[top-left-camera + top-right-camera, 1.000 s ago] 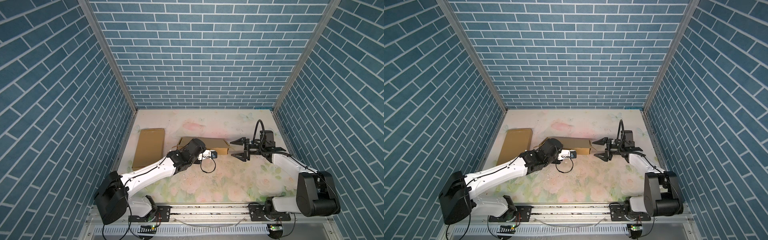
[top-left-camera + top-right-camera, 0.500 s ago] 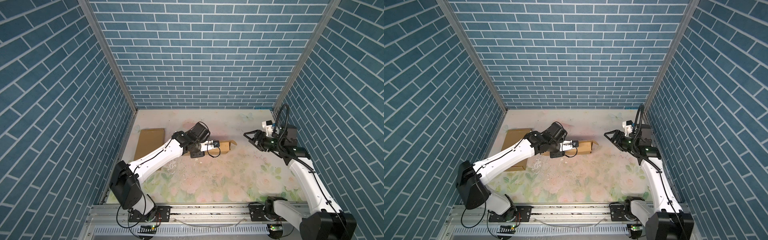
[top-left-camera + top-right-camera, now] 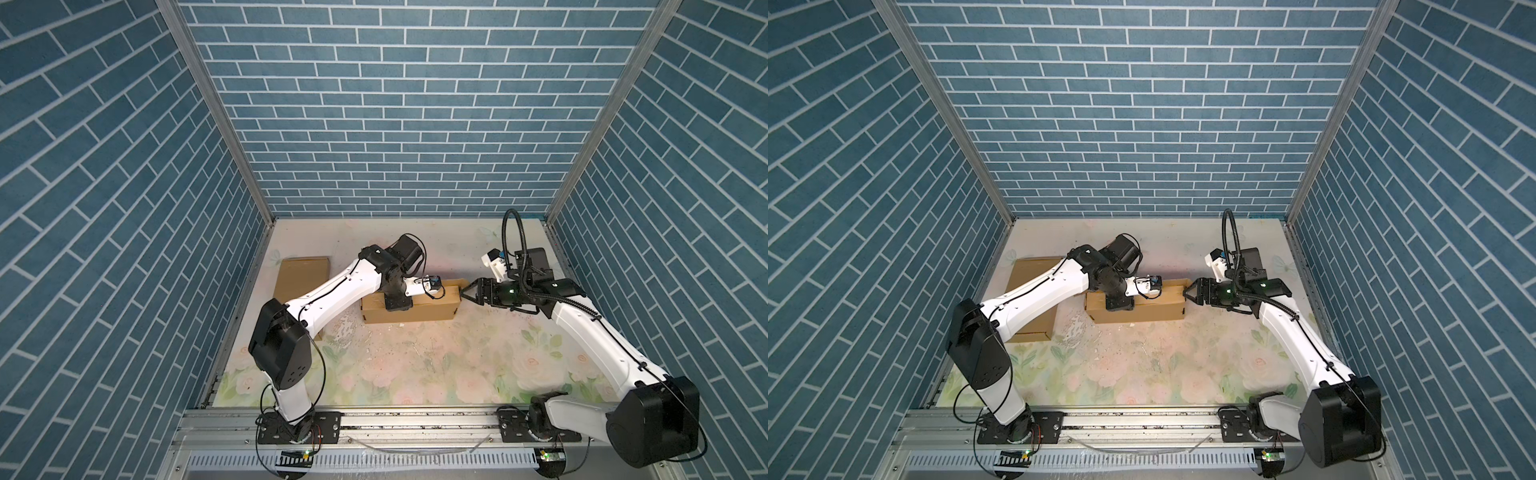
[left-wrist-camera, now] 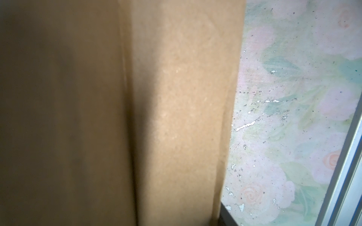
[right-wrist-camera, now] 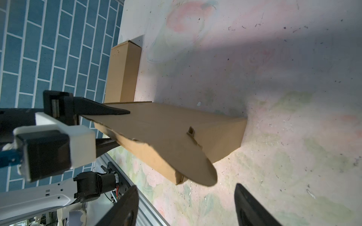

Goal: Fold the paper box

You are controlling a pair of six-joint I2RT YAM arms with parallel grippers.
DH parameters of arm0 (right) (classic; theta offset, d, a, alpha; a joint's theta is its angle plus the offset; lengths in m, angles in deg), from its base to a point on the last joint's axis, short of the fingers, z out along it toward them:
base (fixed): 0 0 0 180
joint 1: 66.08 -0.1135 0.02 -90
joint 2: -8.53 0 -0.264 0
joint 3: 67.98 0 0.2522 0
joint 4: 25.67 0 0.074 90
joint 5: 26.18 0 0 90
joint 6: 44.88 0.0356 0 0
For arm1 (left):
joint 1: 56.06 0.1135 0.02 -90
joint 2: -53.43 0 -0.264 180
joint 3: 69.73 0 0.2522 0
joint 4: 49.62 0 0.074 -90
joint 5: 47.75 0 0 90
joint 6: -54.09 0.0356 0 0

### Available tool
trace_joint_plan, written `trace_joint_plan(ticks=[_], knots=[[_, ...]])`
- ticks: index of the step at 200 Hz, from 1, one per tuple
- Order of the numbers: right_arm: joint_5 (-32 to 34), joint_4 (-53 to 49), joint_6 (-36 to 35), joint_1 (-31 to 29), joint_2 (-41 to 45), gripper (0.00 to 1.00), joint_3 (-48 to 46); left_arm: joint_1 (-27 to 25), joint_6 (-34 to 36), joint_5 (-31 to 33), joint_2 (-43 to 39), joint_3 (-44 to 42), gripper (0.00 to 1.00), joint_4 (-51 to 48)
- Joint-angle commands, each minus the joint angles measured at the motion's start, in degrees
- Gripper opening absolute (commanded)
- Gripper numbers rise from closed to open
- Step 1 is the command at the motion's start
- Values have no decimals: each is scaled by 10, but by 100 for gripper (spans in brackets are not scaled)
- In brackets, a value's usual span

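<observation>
Plain kraft-brown paper box; tabletop in pale pink-and-green floral print (white scuff flecks); blue brick-patterned walls.

Blurred brown paper box fills most of the frame, beside the scuffed floral tabletop.

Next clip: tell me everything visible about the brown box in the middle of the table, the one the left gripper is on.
The paper box is plain brown cardboard, long and low, partly erected, and lies lengthwise on the floral table. Its near wall stands upright. At its right end a rounded flap sticks out, with a small square slot near the fold. The left gripper pinches an upper panel between its fingers. The open right gripper hovers just off the right end, apparently not touching it.
</observation>
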Motion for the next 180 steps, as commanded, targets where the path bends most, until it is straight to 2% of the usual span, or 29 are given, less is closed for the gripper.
trace_joint_plan(ticks=[1, 37, 81, 107, 119, 144, 180], knots=[[22, -2, -46, -14, -23, 74, 49, 2, 1, -22, 26, -1, 49, -27], [22, 15, -43, -31, -64, 68, 69, 3, 1, -20, 33, 3, 49, -28], [75, -5, -51, -38, -91, 46, 68, 4, 2, -13, 37, -2, 49, -13], [83, -19, -59, -38, -82, 42, 74, 5, 3, -12, 41, -3, 49, -8], [83, -37, -68, -38, -76, 44, 85, 6, 3, -11, 42, -2, 49, -7], [119, -102, -107, -38, -61, 56, 120, 9, 4, -10, 43, -4, 49, -5], [167, -171, -154, -39, -65, 55, 167, 10, 4, -12, 44, -5, 49, -3]])
